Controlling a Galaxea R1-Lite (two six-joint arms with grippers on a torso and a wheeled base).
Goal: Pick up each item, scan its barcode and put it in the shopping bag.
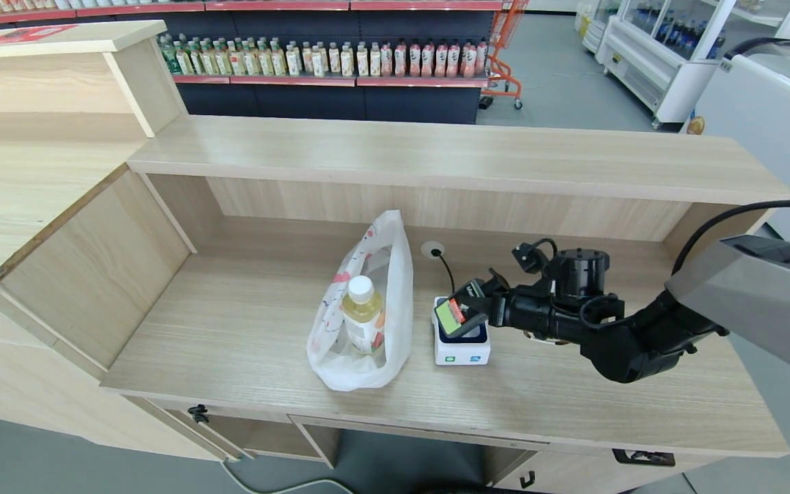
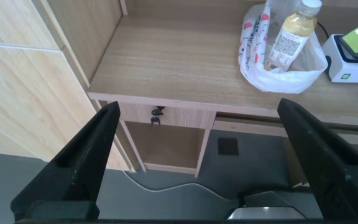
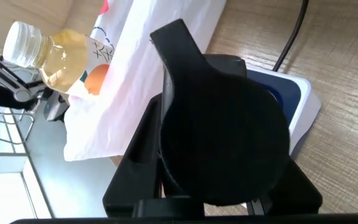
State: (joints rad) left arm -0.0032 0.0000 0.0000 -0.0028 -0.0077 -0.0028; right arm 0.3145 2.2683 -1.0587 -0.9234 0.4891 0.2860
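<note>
A white plastic shopping bag (image 1: 398, 288) stands open on the wooden counter with a yellow drink bottle (image 1: 362, 314) upright inside it. Just right of the bag sits a small white and blue scanner (image 1: 462, 351). My right gripper (image 1: 462, 314) hovers right above the scanner, shut on a small green and red item (image 1: 450, 317). From the right wrist the item (image 3: 222, 143) looks dark and round, covering most of the scanner (image 3: 300, 99). My left gripper (image 2: 197, 155) hangs open in front of the counter's front edge, well short of the bag (image 2: 253, 62) and bottle (image 2: 291, 34).
A black cable (image 1: 446, 269) runs from a grommet in the counter to the scanner. A raised back shelf (image 1: 436, 154) and a side wall (image 1: 93, 267) bound the counter. Drawers (image 2: 166, 137) sit under its front edge. Bare counter lies left of the bag.
</note>
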